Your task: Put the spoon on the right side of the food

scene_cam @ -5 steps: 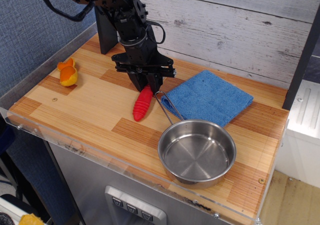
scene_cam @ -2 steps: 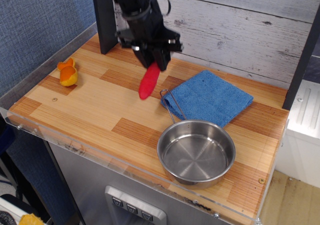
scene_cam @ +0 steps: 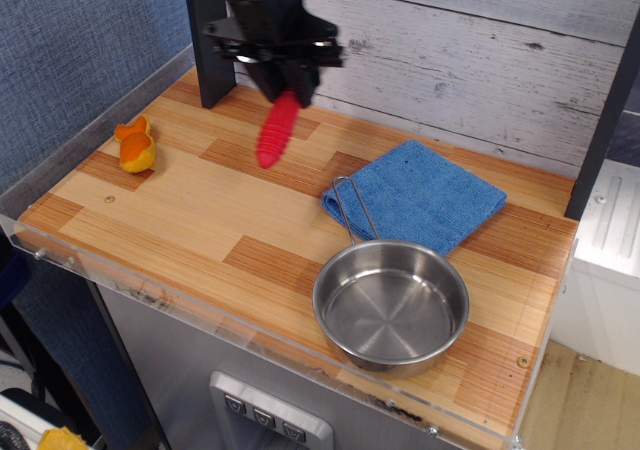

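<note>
Your black gripper (scene_cam: 284, 82) is clamped on the ribbed red plastic-handled spoon (scene_cam: 275, 133), lifted above the wooden tabletop (scene_cam: 190, 215) near its back edge. Only the handle shows, hanging steeply, free end pointing down-left toward the lumpy orange-and-yellow toy food (scene_cam: 135, 146) near the left edge.

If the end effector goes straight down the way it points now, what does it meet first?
Probably the bare wooden table. The end effector holds the spoon with its red handle hanging down, so that handle would touch first. The food lies well aside, though depth is uncertain.
</note>
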You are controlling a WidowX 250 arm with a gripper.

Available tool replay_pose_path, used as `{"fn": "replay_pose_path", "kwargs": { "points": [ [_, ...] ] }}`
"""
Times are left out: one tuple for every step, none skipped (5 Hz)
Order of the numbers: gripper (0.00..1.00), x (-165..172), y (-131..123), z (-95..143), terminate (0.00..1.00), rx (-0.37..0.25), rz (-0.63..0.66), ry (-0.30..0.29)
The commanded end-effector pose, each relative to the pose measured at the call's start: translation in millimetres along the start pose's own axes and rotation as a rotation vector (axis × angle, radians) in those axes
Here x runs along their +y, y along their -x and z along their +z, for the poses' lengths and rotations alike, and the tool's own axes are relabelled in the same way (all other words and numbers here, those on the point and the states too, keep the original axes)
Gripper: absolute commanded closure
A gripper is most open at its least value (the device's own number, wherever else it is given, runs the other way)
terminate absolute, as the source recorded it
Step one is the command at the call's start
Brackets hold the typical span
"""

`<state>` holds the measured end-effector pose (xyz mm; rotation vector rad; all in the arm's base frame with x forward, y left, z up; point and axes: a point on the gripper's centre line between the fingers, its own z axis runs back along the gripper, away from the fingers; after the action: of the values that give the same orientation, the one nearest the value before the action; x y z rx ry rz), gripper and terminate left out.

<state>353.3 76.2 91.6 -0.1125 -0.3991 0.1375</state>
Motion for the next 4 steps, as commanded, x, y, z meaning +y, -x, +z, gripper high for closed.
{"fn": "replay_pose_path", "kwargs": {
  "points": [
    [1.00, 43, -21, 26, 0.00, -0.106, 0.081, -0.069],
    [1.00, 64, -23, 19, 0.00, -0.089, 0.128, -0.094],
    [1.00, 77, -17, 7, 0.00, -0.055, 0.152, -0.106],
    [1.00, 88, -8, -3, 0.00, -0.030, 0.168, -0.120]
  ]
}}
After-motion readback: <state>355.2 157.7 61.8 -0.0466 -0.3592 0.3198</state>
